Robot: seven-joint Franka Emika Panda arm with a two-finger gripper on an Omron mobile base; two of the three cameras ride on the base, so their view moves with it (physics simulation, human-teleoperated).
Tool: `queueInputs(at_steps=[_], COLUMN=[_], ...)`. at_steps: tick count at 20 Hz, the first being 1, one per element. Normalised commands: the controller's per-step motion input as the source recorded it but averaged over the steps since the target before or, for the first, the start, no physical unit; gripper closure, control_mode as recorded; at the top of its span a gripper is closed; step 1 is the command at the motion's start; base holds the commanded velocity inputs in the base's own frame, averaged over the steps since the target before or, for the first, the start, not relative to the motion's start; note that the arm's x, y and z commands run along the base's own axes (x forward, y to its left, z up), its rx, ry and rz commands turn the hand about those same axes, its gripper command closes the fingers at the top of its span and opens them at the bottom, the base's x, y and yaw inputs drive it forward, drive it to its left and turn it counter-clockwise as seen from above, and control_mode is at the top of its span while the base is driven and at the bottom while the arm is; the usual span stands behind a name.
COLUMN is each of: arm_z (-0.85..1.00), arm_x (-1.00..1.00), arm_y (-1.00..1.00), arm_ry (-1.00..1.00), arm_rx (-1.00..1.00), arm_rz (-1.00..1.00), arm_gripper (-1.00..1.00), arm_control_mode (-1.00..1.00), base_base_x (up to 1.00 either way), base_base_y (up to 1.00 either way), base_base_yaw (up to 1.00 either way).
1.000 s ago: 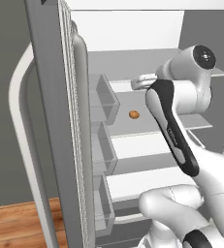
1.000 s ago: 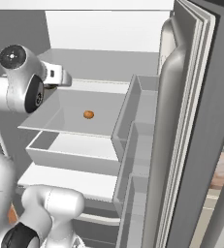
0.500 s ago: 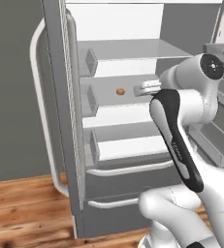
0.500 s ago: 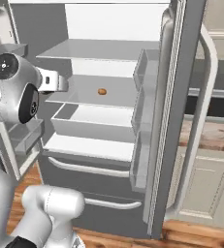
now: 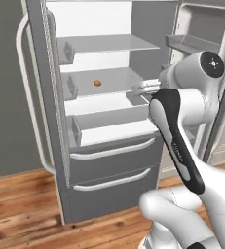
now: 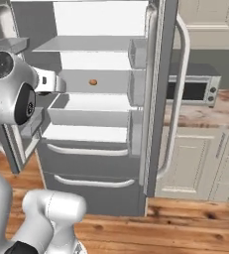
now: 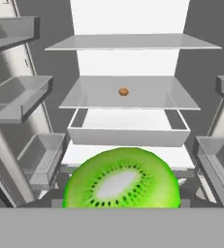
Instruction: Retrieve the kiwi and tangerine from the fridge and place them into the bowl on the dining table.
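Jaws clamped on the halved kiwi [image 7: 120, 178], held in front of the open fridge [image 5: 109, 146]. The tangerine [image 7: 123, 91] rests mid-shelf, farther in. Since a second earlier the base has backed away; both lower drawers and the floor now appear.

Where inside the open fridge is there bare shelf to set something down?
In the fridge, the top shelf is bare wall to wall. The middle shelf is bare apart from the tangerine near its centre. The kiwi in the gripper crowds the space nearest the camera.
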Motion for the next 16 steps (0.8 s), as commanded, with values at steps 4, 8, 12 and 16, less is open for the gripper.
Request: queueInputs(at_steps=[4,8,12,16], arm_z=[0.0,0.0,0.0,0.0], arm_x=[0.0,0.0,0.0,0.0], arm_y=[0.0,0.0,0.0,0.0], arm_ry=[0.0,0.0,0.0,0.0], arm_rx=[0.0,0.0,0.0,0.0], arm_rz=[0.0,0.0,0.0,0.0], arm_gripper=[1.0,1.0,1.0,1.0], arm_control_mode=[1.0,1.0,1.0,1.0], base_base_x=[-0.27,-0.34,-0.67,-0.99], base_base_y=[0.36,0.48,0.57,0.46], base_base_yaw=[-0.52,-0.57,-0.5,-0.43])
